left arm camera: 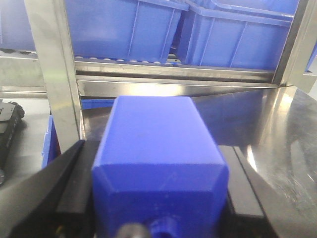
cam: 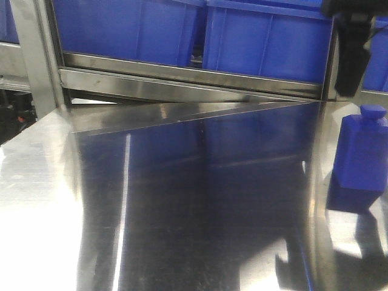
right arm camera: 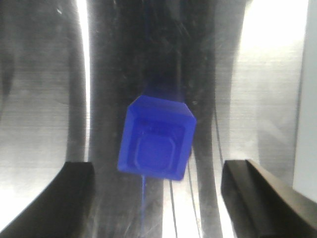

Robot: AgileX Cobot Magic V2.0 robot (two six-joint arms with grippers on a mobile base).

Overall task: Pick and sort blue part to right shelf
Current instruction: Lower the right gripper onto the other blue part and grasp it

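Steel table (cam: 182, 200), blue bins (cam: 273, 36) behind. Left gripper (left arm camera: 156, 168) clamps the blue part (left arm camera: 158, 129); right gripper (right arm camera: 156, 171) hangs spread over another blue block (right arm camera: 156, 139). I judge this the reach step; next I must close the right gripper on the block below it.

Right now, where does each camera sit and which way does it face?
Front view: from the robot's front, forward across the steel table to the blue bins; right end effector shows.
Left wrist: forward toward the same bins; left end effector grips the blue part.
Right wrist: down at a blue block between open fingers; the front view shares it.
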